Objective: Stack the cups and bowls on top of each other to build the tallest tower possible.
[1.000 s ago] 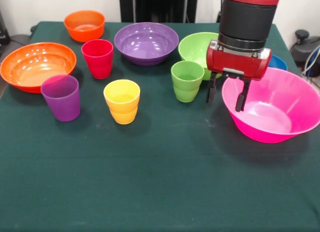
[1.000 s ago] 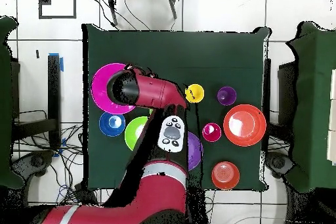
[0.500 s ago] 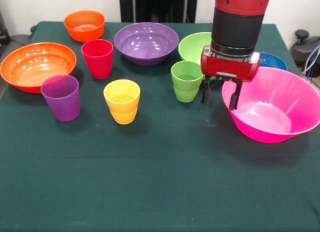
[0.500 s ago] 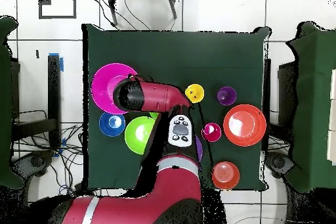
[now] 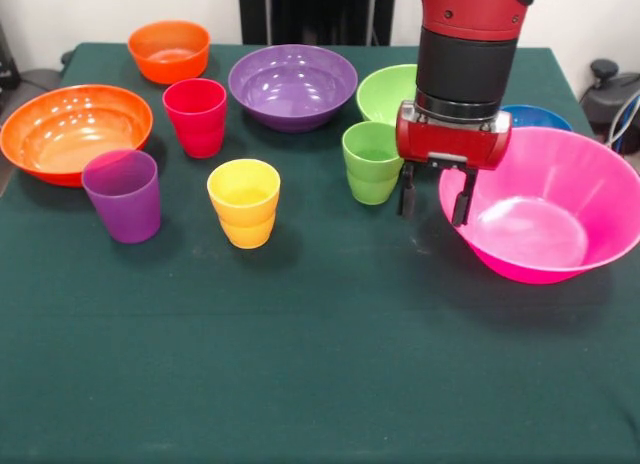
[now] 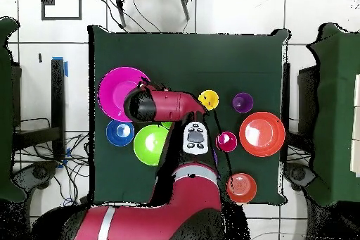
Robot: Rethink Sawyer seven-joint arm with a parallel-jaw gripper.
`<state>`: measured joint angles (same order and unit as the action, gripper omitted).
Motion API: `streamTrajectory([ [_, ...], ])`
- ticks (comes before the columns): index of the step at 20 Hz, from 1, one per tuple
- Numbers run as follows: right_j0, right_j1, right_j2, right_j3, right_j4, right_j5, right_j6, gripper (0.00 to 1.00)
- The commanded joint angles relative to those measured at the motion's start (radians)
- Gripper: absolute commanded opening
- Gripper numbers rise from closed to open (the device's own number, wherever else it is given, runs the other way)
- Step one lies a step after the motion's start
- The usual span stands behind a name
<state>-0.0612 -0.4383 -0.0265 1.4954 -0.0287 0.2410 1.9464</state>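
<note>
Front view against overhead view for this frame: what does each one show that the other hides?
Only the front view shows the gripper, open, one finger outside the pink bowl's rim and one over its inside, and the green cup beside it; overhead, the arm covers both. Only the overhead view shows the whole table outline, with the tiled floor around it. Both show the yellow cup, purple cup, red cup, large orange bowl and blue bowl.

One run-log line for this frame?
phase: approach | pincer: open, empty, straddling near rim of pink bowl | green cup: beside it, upright | stack: none yet
</note>
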Motion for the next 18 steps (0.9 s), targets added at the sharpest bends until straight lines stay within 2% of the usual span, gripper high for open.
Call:
streamTrajectory([
  [1, -0.008, 0.067, 0.138, 0.057, -0.101, -0.023, -0.018, 1.0],
  [18, -0.018, 0.048, 0.162, 0.056, -0.111, 0.022, -0.026, 1.0],
])
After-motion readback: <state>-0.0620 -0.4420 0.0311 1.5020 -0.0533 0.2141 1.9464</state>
